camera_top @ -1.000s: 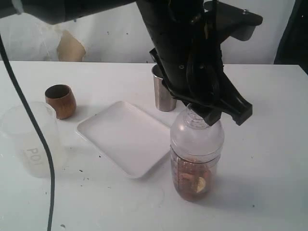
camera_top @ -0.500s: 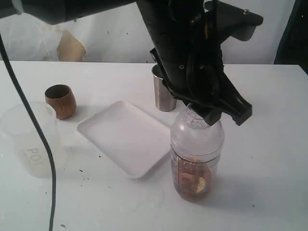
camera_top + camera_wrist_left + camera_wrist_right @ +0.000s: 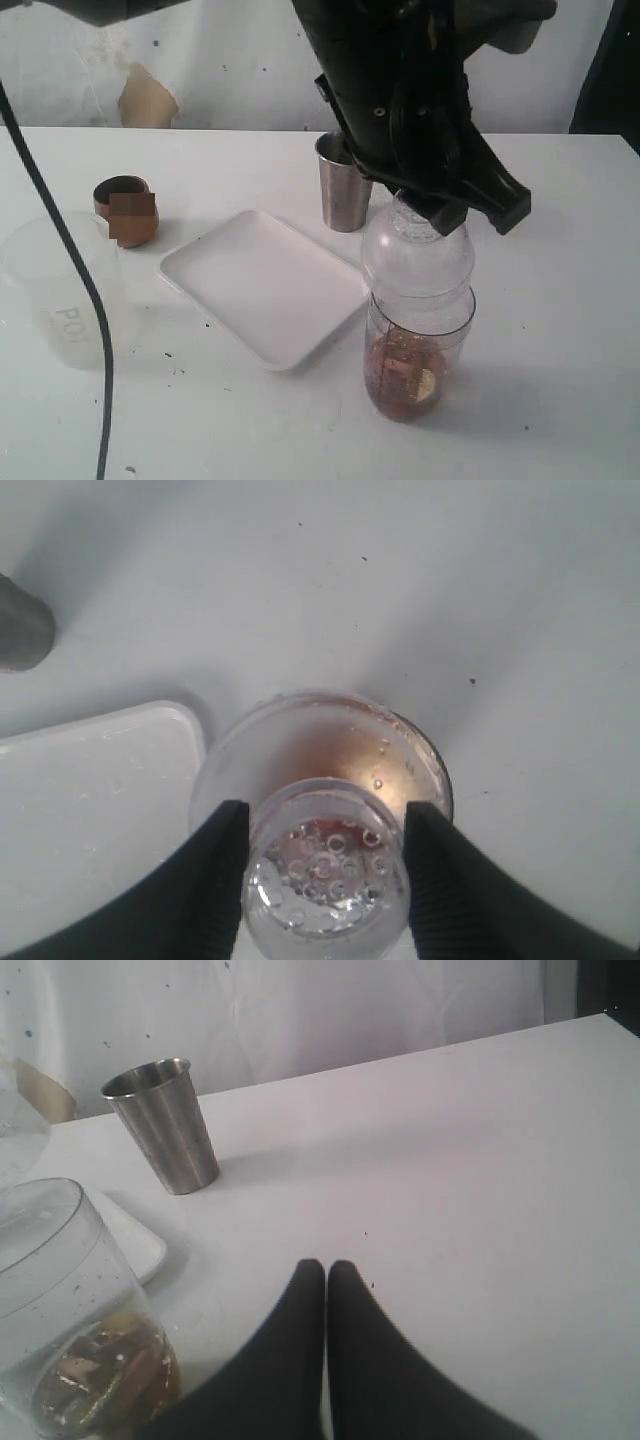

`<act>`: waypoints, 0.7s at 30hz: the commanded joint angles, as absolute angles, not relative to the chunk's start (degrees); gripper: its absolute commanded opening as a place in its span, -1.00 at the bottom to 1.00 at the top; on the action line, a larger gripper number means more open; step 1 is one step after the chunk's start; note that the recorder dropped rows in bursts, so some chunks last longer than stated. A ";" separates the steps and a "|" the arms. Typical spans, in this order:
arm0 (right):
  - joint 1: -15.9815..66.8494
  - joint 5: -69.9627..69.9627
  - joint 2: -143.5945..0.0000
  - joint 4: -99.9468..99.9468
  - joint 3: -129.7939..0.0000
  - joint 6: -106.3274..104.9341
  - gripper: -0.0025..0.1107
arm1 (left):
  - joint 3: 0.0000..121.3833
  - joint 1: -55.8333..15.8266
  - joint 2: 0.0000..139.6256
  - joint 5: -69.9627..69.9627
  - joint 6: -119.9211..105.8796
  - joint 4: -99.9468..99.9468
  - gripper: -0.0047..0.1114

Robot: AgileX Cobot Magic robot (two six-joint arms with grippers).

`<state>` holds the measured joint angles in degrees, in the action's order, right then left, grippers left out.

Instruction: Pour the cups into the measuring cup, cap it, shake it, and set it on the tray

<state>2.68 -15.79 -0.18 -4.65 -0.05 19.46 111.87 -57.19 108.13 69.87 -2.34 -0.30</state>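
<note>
The measuring cup (image 3: 415, 370) stands on the table right of the tray (image 3: 250, 275), with brown contents in its bottom. Its clear domed cap (image 3: 417, 255) hangs just above the cup's rim. My left gripper (image 3: 425, 212) is shut on the cap's perforated neck (image 3: 325, 880), one black finger on each side. The steel tumbler (image 3: 343, 195) stands upright behind the tray. The wooden cup (image 3: 118, 195) sits at the far left. My right gripper (image 3: 326, 1270) is shut on nothing, well above bare table beside the measuring cup (image 3: 70, 1340); it does not show in the exterior view.
A frosted container marked "P01" (image 3: 65, 290) stands at the front left. A black cable (image 3: 95, 330) hangs in front of it. The left arm's dark bulk fills the upper middle of the exterior view and partly hides the tumbler.
The left gripper has risen and shifted slightly right with the domed cap, which has come off the measuring cup's rim. The cup stays on the table.
</note>
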 commanded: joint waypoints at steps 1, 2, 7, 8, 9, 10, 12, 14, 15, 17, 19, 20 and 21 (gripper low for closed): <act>2.88 -15.07 0.00 -4.60 0.00 19.17 -0.96 | 112.70 -57.42 107.41 69.96 -2.43 -0.36 -0.92; 2.88 -15.07 0.00 -4.60 0.00 19.17 -0.96 | 112.70 -57.42 107.41 69.96 -2.43 -0.36 -0.92; 2.88 -15.07 0.00 -4.60 0.00 19.17 -0.96 | 112.70 -57.42 108.73 69.96 -2.43 1.24 -0.92; 2.88 -15.07 0.00 -4.60 0.00 19.17 -0.96 | 112.70 -57.42 109.14 69.96 -2.43 1.47 -0.92; 2.88 -15.07 0.00 -4.60 0.00 19.17 -0.96 | 112.70 -57.42 109.40 69.96 -2.43 1.63 -0.92; 2.88 -15.07 0.00 -4.60 0.00 19.17 -0.96 | 112.70 -57.42 109.60 69.96 -2.43 1.63 -0.92; 2.88 -15.07 0.00 -4.60 0.00 19.17 -0.96 | 112.70 -57.42 110.02 69.96 -2.43 1.63 -0.92; 2.88 -15.07 0.00 -4.60 0.00 19.17 -0.96 | 112.70 -57.42 110.16 69.96 -2.43 1.63 -0.92; 2.88 -15.07 0.00 -4.60 0.00 19.17 -0.96 | 112.70 -57.42 110.31 69.96 -2.43 1.63 -0.92; 2.88 -15.07 0.00 -4.60 0.00 19.17 -0.96 | 112.70 -57.42 110.40 69.96 -2.43 1.63 -0.92; 2.88 -15.07 0.00 -4.60 0.00 19.17 -0.96 | 112.57 -57.42 110.38 69.96 -2.43 1.63 -0.92; 2.88 -15.07 0.00 -4.60 0.00 19.17 -0.96 | 112.40 -57.42 110.38 69.96 -2.43 1.63 -0.92; 2.88 -15.07 0.00 -4.60 0.00 19.17 -0.96 | 112.02 -57.42 110.38 69.96 -2.43 1.63 -0.92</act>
